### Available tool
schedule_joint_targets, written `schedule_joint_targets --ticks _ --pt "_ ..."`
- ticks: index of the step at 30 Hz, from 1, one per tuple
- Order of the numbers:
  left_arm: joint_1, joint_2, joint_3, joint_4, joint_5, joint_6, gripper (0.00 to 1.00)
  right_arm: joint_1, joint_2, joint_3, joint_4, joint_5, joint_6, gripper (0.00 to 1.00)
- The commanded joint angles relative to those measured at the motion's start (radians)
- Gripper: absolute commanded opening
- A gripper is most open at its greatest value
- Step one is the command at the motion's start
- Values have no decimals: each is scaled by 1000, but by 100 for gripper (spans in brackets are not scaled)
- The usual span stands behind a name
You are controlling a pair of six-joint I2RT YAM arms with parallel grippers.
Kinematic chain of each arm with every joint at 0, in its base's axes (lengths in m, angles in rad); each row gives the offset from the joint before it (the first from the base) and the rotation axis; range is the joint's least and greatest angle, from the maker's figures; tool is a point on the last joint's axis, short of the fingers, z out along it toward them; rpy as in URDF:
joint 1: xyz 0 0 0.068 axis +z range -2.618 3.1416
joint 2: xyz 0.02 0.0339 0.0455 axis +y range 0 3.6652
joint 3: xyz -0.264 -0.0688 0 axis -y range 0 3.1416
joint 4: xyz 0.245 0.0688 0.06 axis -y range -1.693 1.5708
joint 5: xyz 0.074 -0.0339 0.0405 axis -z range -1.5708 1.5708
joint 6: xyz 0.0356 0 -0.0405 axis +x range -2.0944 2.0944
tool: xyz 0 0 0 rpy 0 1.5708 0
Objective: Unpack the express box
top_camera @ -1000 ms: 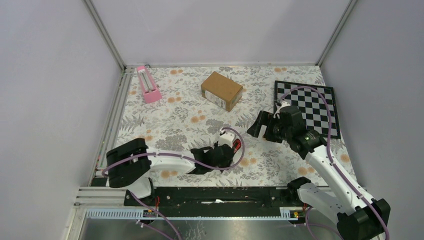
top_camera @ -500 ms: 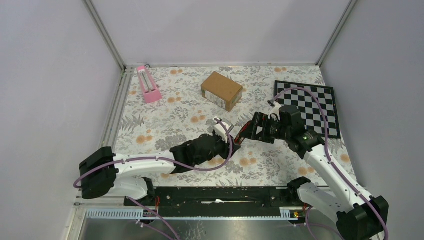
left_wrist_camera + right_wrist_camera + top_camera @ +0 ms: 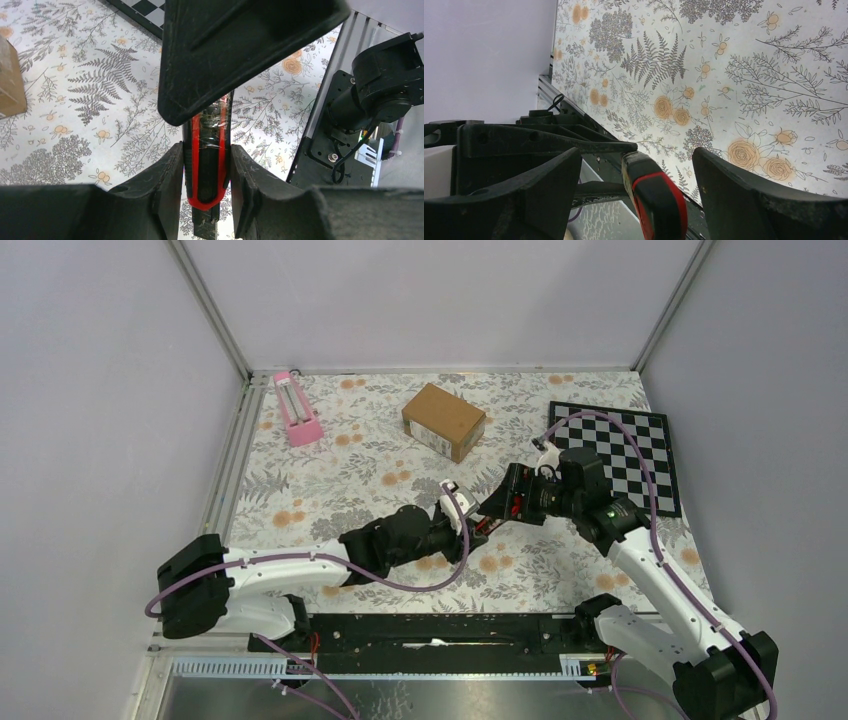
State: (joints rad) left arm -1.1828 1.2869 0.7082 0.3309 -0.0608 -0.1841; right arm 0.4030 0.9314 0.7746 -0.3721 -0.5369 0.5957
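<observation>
Currently: express box (image 3: 444, 421), upper centre on the table (image 3: 330, 472), long axis slanting down-right, up-left of both end effectors. Left end effector (image 3: 468, 529) pinches red-black tool (image 3: 206, 150); right end effector (image 3: 497, 506) spread around it, which I judge nearer.

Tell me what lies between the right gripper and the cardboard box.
Nothing but bare flowered tablecloth. The top view shows the stretch from the right gripper to the cardboard box unobstructed.
</observation>
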Motion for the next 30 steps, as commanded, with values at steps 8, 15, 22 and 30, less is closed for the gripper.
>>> schedule_joint_targets --ticks 8,15,22,30 --pt "9 -59 72 24 108 134 0 2 -2 91 -30 -36 -30 78" --pt "41 -55 95 17 119 153 0 2 -9 102 -59 -44 -30 69" --pt "61 -53 116 6 194 198 0 3 -11 107 -63 -47 -36 64" --pt "79 -50 122 -3 271 217 0 2 -4 131 -56 -32 -47 43"
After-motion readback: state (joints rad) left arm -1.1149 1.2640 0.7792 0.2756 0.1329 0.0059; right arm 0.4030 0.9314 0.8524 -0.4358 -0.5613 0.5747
